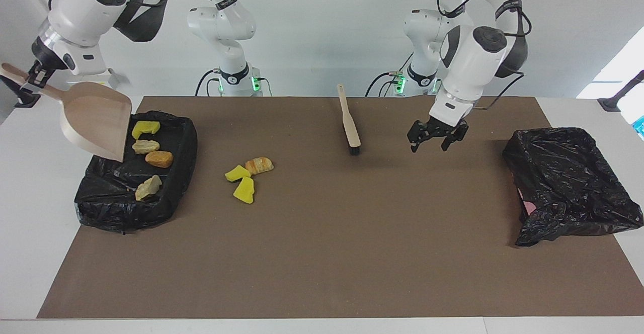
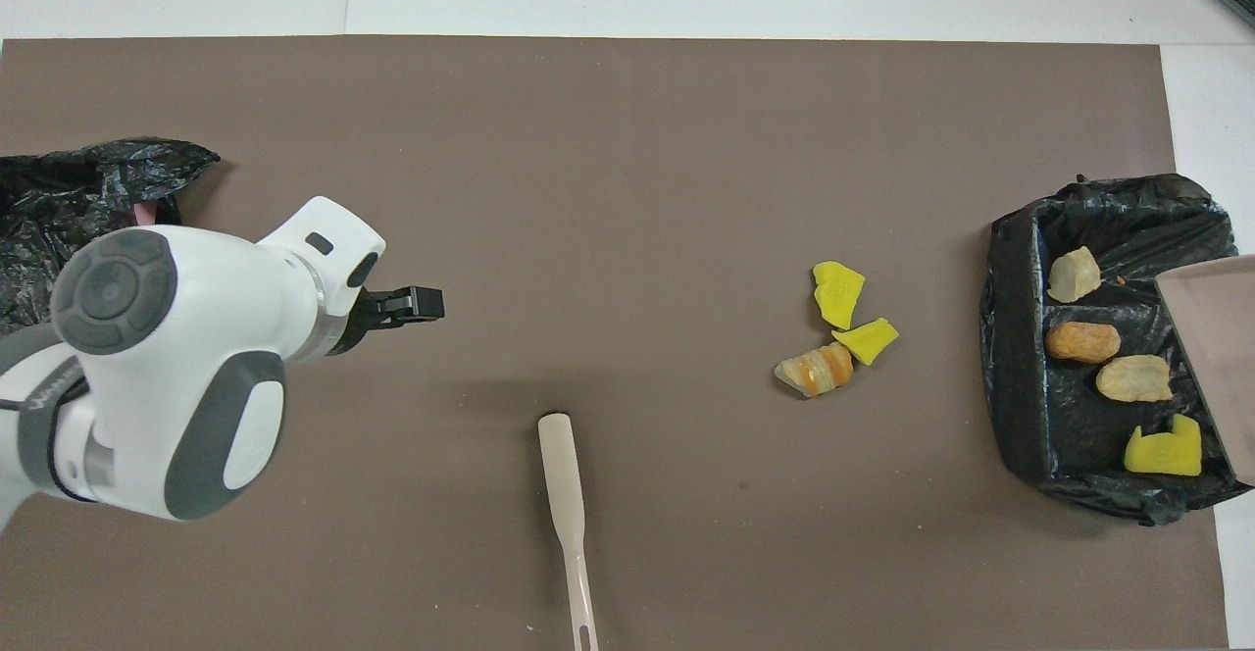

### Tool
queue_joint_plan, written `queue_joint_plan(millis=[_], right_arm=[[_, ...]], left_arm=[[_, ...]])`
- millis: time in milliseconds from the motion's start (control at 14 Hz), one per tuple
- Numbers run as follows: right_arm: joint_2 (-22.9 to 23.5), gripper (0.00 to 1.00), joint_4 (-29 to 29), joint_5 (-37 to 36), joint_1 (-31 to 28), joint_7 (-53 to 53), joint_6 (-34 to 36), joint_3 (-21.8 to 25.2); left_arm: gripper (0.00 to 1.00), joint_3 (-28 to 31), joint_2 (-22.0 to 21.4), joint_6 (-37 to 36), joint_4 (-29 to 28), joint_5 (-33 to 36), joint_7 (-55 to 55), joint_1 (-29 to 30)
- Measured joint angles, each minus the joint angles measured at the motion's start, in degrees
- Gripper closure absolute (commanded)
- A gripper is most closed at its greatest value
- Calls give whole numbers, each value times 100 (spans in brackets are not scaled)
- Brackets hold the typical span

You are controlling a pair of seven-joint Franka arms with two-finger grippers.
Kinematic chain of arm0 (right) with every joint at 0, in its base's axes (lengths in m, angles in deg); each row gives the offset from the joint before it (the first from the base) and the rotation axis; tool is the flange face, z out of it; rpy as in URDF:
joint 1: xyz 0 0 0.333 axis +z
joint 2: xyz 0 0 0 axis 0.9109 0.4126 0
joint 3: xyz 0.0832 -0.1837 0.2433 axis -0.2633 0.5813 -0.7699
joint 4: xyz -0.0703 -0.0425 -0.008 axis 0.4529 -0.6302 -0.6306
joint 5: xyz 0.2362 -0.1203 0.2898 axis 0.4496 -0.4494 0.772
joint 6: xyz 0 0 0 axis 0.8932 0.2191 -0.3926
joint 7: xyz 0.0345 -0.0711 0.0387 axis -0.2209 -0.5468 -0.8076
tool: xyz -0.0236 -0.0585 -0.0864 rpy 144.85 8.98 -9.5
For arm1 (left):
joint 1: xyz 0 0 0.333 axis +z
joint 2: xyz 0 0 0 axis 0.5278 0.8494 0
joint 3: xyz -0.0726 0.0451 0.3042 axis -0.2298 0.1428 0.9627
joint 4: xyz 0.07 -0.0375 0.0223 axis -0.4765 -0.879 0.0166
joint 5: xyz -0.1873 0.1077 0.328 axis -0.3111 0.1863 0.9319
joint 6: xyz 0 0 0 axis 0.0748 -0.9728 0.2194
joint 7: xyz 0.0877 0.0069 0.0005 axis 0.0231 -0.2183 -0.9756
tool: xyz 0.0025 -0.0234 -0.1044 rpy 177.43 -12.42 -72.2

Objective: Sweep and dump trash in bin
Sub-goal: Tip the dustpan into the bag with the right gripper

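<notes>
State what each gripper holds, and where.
Right gripper holds the dustpan by its handle, over the bin. Left gripper holds nothing.

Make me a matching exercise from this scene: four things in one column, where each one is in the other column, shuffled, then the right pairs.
Things:
1. dustpan
2. brush
3. orange lump
4. three scraps

Places:
A. in the black-lined bin at the right arm's end
B. on the brown mat, between that bin and the brush
C. lying alone on the mat, near the robots
D. held by the right gripper, tilted over the bin

Pairs: 1-D, 2-C, 3-A, 4-B
</notes>
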Motion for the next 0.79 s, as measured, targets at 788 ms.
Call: queue_joint_plan(millis=[788], right_arm=[[62, 100, -31, 3162, 1234, 3959, 715, -443]], left_arm=[[0, 3, 100, -2086, 1568, 105, 1627, 1083]])
